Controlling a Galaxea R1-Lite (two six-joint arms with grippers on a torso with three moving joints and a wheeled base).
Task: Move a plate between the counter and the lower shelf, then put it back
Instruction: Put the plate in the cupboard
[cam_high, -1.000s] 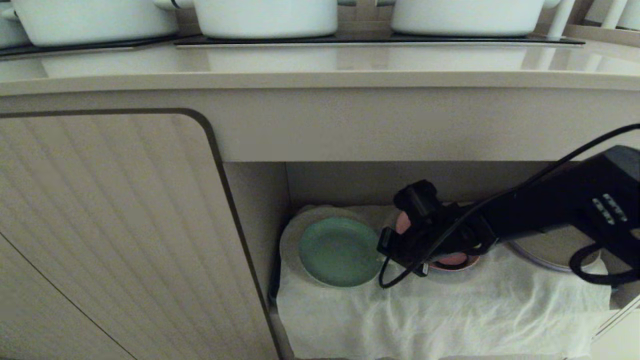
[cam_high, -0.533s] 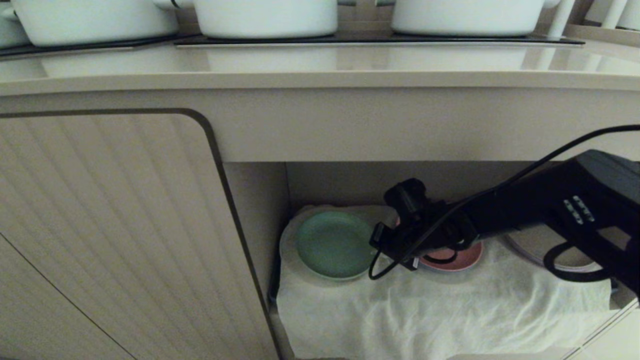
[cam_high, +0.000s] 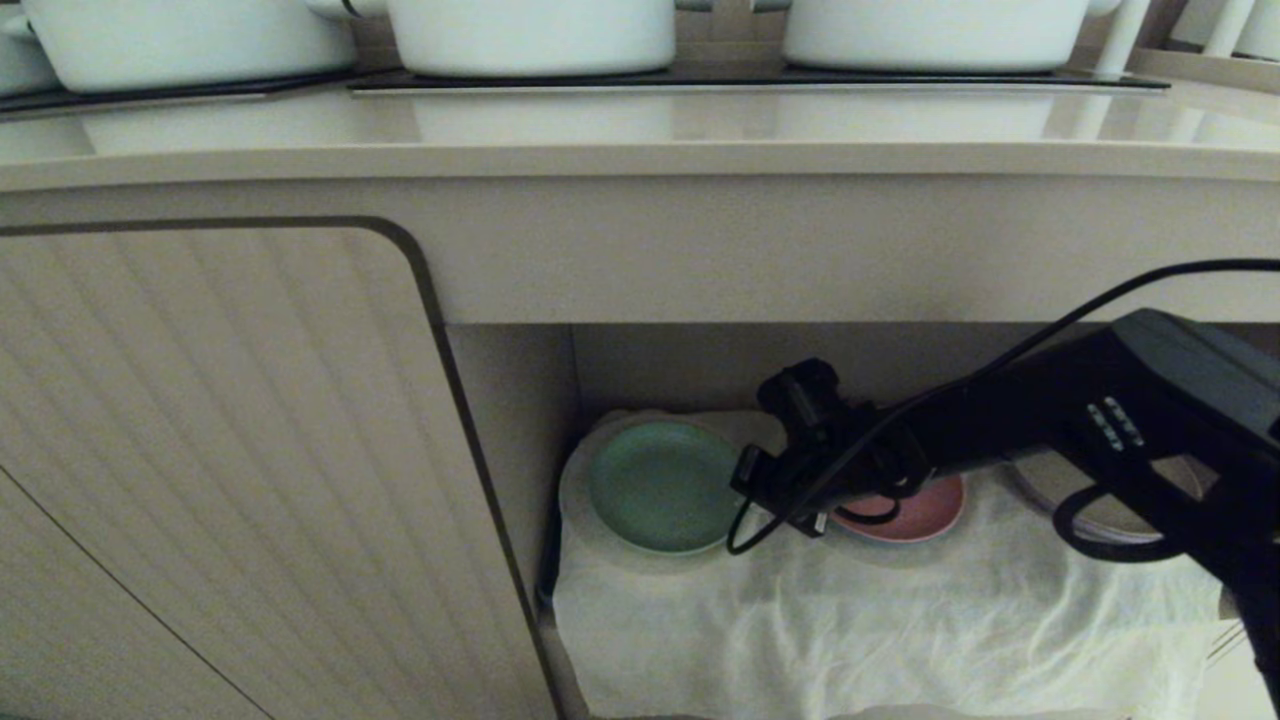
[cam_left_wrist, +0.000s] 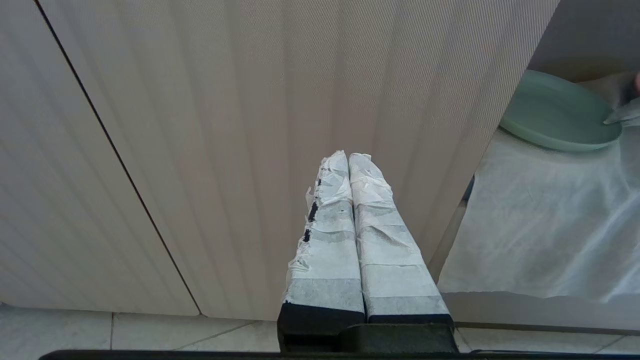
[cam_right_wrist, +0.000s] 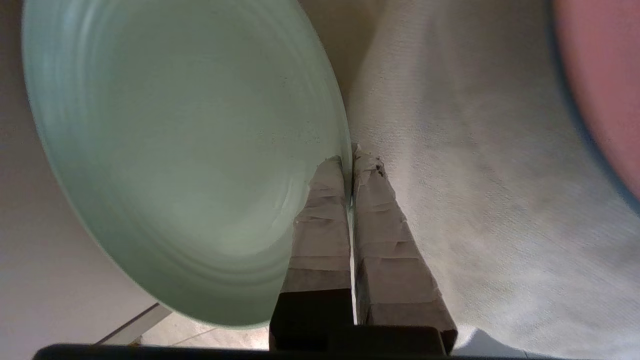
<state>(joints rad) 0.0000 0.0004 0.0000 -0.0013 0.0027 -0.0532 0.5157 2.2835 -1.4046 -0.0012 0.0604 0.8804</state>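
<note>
- The plate (cam_high: 662, 485), mint green and round, sits at the left end of the lower shelf (cam_high: 520, 400), close to the shelf's left wall, with its right rim pinched between the taped fingers (cam_right_wrist: 325, 210) of the right gripper (cam_right_wrist: 350, 155).
- One finger lies on the plate's upper face and the other under the rim, the two pressed together on that edge.
- White cloth shows beneath and around the plate on its left and near sides.
- Just right of the plate, a pink plate (cam_high: 915, 510) lies on the wrinkled white cloth (cam_high: 850, 620) that lines the shelf floor; the black right arm (cam_high: 1050, 420) crosses above it, hiding part of it.
- Farther right of the plate, a greyish round dish (cam_high: 1110, 500) is partly hidden behind the arm and its cable.
- Left of the plate, outside the shelf, stands a ribbed beige cabinet door (cam_high: 220, 460).
- Above the plate runs the counter (cam_high: 640, 130), bearing white pots (cam_high: 530, 35) on black cooktop panels.
- The left gripper (cam_left_wrist: 348, 157) hangs before the cabinet door, well apart from the plate, its taped fingers together on nothing.
</note>
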